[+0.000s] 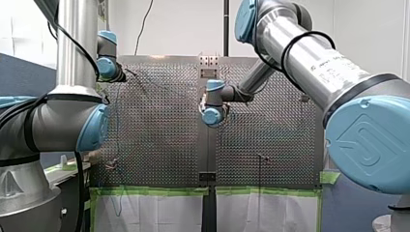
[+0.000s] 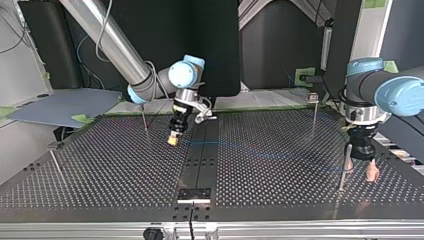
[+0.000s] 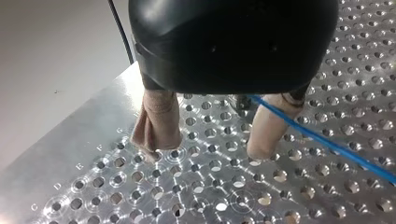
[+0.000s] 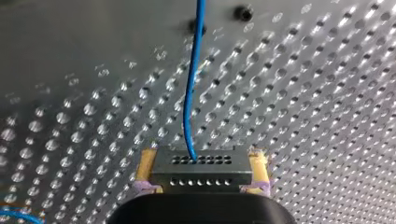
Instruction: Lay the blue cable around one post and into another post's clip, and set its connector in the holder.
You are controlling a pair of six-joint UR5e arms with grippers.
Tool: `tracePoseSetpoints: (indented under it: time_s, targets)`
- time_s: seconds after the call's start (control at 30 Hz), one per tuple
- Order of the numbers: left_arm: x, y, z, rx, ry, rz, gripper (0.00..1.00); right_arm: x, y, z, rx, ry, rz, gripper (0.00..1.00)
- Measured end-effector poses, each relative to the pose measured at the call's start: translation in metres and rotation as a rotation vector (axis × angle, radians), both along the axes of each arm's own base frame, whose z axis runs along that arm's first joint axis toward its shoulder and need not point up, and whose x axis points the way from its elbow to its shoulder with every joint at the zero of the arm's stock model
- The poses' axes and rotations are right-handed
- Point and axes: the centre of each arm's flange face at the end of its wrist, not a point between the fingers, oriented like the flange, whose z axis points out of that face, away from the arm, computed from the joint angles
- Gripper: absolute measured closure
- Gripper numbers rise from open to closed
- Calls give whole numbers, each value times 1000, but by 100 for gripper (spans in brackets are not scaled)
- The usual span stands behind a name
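Closest to the lens in the front view is the right arm, its fat blue-capped elbow filling that side. Its wrist hangs right over the centre strip of the perforated table, while the left arm has its wrist well off to the strip's left. Neither pincer's fingers show from here.

Top view next: the right gripper points down just beside the centre strip, on its left as this view has it, yellow tip close above the table. The blue cable is a faint line running from the strip across to the view's right, toward the left gripper. That one sits well away from the strip near that side edge, beige fingers spread, with a thin post just beside it.

Left wrist view: the left gripper's two beige fingers stand wide apart just above the holes, nothing pinched between them. Cable comes out from under the black body and crosses one finger, then heads off over the table.

Right wrist view: yellow pads are clamped on both ends of the connector, a dark block with rows of holes. Blue cable leaves its top face and runs straight ahead of the gripper over the table.
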Motion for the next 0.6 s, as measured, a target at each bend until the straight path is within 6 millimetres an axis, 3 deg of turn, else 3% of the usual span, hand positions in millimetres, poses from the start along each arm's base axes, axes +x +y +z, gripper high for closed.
tracePoseSetpoints:
  time_s: [0.27,0.6]
  targets:
    - [0,0,0,0,0,6,0,-16,-1,-29,9,4,-31,100]
    - [0,0,0,1,1,7,0,-34,9,-108,63,18,-41,100]
